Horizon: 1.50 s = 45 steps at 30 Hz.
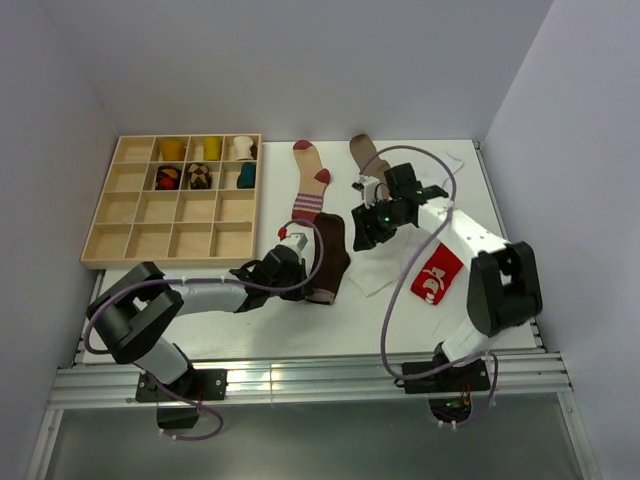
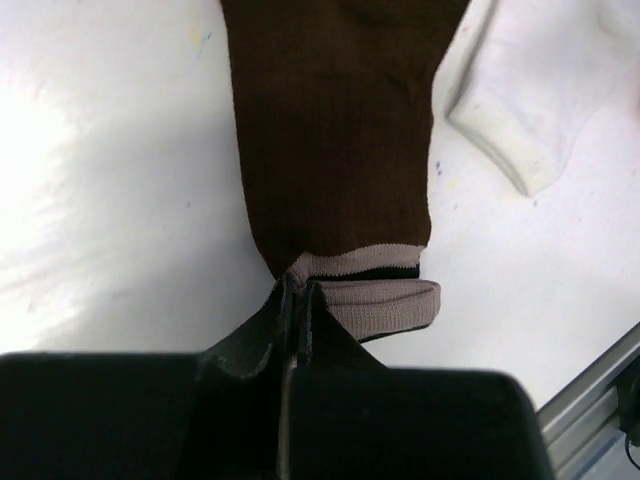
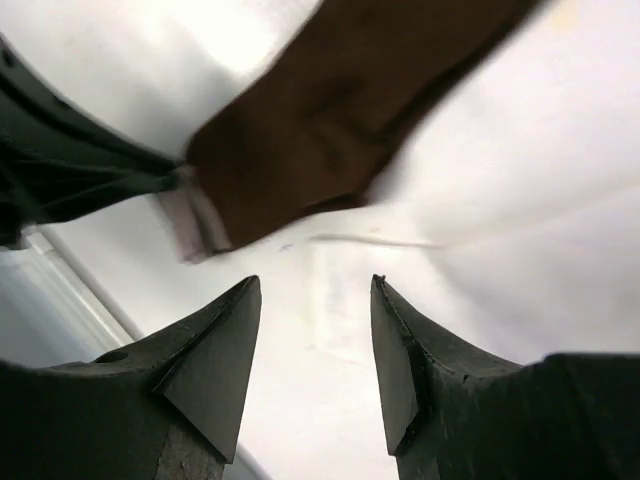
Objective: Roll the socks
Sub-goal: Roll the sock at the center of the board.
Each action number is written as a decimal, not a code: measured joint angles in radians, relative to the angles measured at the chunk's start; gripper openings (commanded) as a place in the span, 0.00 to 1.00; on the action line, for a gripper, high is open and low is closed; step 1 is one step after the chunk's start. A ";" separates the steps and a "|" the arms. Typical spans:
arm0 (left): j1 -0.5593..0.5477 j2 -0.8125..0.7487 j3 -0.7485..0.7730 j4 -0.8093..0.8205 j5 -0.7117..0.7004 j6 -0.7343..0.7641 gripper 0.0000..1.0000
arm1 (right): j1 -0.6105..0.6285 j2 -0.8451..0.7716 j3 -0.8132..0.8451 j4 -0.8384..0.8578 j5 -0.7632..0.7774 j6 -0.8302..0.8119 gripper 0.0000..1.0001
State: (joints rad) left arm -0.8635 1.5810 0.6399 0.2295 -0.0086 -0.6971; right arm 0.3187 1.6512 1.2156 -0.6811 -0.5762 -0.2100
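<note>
The dark brown sock [image 1: 332, 255] lies flat near the table's front, with its pale striped cuff [image 2: 375, 295] folded over. My left gripper [image 1: 300, 280] is shut on a corner of that cuff [image 2: 298, 285]. My right gripper [image 1: 364, 236] is open and empty and hovers just right of the sock's far end. In the right wrist view it [image 3: 315, 285] is above the edge of the white sock, with the brown sock [image 3: 320, 120] blurred beyond it. A white sock [image 2: 545, 90] lies right of the brown one. The red sock with white marks [image 1: 437, 275] lies further right.
A wooden compartment tray [image 1: 135, 210] stands at the back left and holds several rolled socks. A striped sock with red heel and toe [image 1: 312, 185] and a light brown sock [image 1: 364, 150] lie at the back middle. The table's front rail [image 2: 600, 385] is close.
</note>
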 measured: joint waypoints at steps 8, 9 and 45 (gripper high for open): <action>0.000 -0.005 0.134 -0.322 0.021 -0.081 0.00 | 0.060 -0.314 -0.251 0.196 0.133 -0.127 0.56; 0.000 0.003 0.153 -0.347 0.027 -0.084 0.00 | 0.098 -0.349 -0.290 0.226 0.161 -0.149 0.56; 0.109 0.254 0.409 -0.552 0.378 -0.137 0.00 | 0.698 -0.293 -0.600 0.555 0.485 -0.429 0.55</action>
State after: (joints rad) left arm -0.7544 1.8347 1.0489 -0.3229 0.3695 -0.8341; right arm 1.0172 1.3586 0.6151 -0.1265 -0.0910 -0.6392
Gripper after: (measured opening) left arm 0.031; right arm 0.559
